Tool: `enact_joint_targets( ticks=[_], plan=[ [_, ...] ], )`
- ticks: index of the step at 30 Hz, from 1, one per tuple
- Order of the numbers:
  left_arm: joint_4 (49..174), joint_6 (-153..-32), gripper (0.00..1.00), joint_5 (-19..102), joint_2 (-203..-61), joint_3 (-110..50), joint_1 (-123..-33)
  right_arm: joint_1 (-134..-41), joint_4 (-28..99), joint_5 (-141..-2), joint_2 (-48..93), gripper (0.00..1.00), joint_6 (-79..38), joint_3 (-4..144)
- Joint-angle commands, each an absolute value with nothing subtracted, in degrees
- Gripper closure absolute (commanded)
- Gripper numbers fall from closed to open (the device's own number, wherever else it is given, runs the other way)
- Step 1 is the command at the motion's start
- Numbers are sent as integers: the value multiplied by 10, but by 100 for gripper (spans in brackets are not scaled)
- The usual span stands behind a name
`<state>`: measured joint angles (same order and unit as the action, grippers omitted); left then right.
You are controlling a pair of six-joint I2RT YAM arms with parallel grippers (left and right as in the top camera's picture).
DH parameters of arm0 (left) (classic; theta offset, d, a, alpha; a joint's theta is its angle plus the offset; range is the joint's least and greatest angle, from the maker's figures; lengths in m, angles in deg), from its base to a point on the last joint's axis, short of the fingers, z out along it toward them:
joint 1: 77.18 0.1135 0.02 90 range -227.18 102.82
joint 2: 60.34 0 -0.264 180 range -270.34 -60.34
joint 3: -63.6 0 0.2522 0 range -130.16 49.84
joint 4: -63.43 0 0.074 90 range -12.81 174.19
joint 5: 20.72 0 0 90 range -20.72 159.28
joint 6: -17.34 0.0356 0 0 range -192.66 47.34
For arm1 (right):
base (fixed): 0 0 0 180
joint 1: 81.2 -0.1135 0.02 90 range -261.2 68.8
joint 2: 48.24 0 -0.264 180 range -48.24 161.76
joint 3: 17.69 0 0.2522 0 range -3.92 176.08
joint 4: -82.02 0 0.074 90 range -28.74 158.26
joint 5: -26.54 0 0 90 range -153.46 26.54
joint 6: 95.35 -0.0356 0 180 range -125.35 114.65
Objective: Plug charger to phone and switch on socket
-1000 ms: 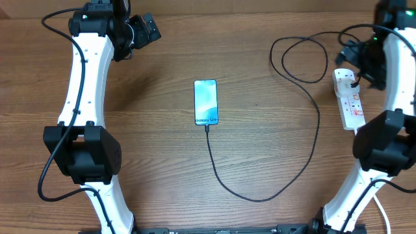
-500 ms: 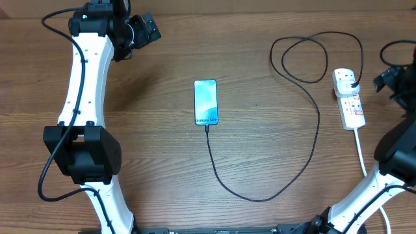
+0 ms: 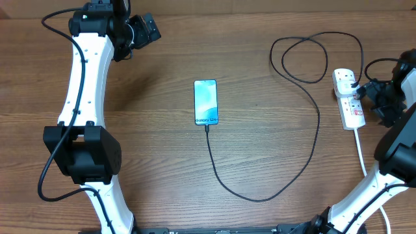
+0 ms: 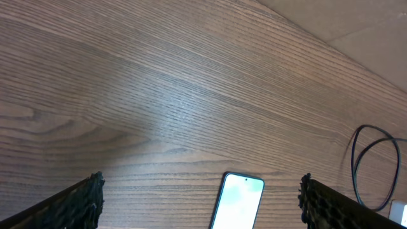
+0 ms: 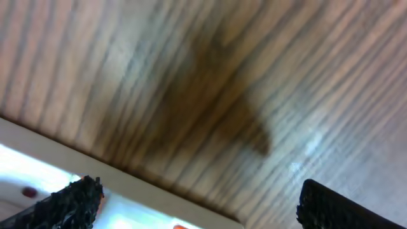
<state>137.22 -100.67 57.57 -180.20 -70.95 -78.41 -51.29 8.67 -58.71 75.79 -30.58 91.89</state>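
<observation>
Left arm [image 3: 81, 71] and right arm [image 3: 361, 192] hold jaws wide.

A: Any writing that can be read here?
B: Just one line, "Galaxy S24", in small letters across the near end of the lit screen of the phone [image 3: 206, 102].
A: And the socket [image 3: 351, 112] on the right?
B: Red marks only, too small to read.

Blurry close-up. The right gripper [image 5: 210, 207] has its jaws spread wide, nothing between them. Only the black ribbed fingers [image 5: 73, 203] show, at the bottom corners. The white socket [image 5: 38, 172] edge runs below and left of the gripper, with small red marks [image 5: 28, 191] by the left finger. Ahead is the wooden table [image 5: 305, 76], with a dark shadow [image 5: 216, 121] on it.
</observation>
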Motion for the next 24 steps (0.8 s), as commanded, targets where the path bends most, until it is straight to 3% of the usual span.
enact_joint_targets(
  ticks=[1,24],
  plan=[
    [1372,-996,0,581,-1787,-712,-783,-516,110,-648,752,0,-278,904],
    [1372,-996,0,581,-1787,-712,-783,-518,71,-704,752,0,-246,902]
  ],
)
